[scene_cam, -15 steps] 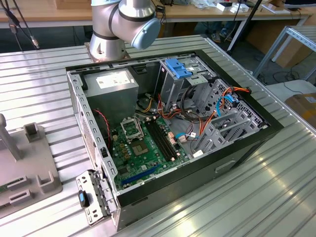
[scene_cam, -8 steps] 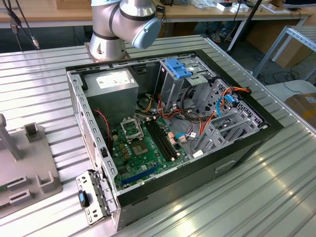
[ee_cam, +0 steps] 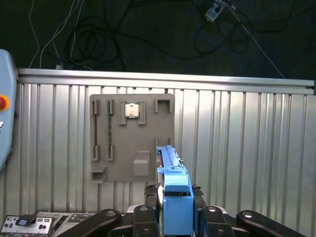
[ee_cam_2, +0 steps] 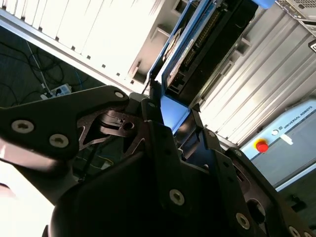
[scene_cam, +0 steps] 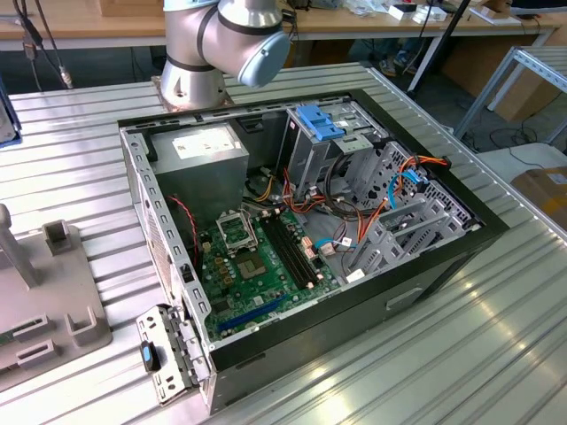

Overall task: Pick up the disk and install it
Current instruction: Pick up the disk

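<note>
Exterior view, its left to its right:

- **Fixture plate:** A grey fixture plate (scene_cam: 53, 292) lies on the ribbed metal bench (scene_cam: 71, 142).
- **Computer case:** Beside the plate, an open computer case (scene_cam: 443, 257) lies on its side with the motherboard (scene_cam: 257, 257) exposed.
- **Inside the case:** A large grey box with a white label (scene_cam: 199, 159) sits at the back. To its right is a tall grey cage with a light-blue top (scene_cam: 319, 119).

First wrist view:

- **Gripper:** The gripper (ee_cam: 176, 210) carries the disk (ee_cam: 173, 173) edge-on. The jaws are drawn in narrow and clamped on its blue tab end.
- **Position:** Beyond the disk lie the fixture plate (ee_cam: 131, 138) and bare bench (ee_cam: 247, 148). I judge the disk lifted clear and hanging above the plate's edge.

Second wrist view:

- **Grip:** The disk (ee_cam_2: 207, 44) juts out from the gripper (ee_cam_2: 173, 116), a dark body between blue rails. The grip looks square and secure.

Status:

- **Pick-up:** Judged complete.
- **Installation:** Judged outstanding. The disk is in the jaws over the plate, not seated in the case.
- **Receiving bay:** I cannot tell which bay is meant to take it.
</note>
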Action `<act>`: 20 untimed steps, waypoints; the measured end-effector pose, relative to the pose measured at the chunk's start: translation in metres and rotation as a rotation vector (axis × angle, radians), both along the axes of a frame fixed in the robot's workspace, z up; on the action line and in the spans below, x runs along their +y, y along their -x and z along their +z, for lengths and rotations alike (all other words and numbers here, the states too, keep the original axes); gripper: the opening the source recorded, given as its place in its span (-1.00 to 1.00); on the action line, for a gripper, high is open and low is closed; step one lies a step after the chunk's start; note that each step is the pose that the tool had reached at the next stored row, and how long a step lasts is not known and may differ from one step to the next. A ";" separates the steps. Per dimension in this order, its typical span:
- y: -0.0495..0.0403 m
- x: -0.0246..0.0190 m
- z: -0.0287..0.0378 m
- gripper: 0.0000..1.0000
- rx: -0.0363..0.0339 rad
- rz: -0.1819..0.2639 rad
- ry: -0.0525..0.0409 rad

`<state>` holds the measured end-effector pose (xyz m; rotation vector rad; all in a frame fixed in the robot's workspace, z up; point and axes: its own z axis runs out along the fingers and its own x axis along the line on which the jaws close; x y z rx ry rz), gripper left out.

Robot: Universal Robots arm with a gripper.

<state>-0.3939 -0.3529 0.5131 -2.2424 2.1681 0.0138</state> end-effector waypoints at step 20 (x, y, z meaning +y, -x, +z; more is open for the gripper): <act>-0.1004 0.0000 0.0001 -0.26 0.0001 0.000 0.0001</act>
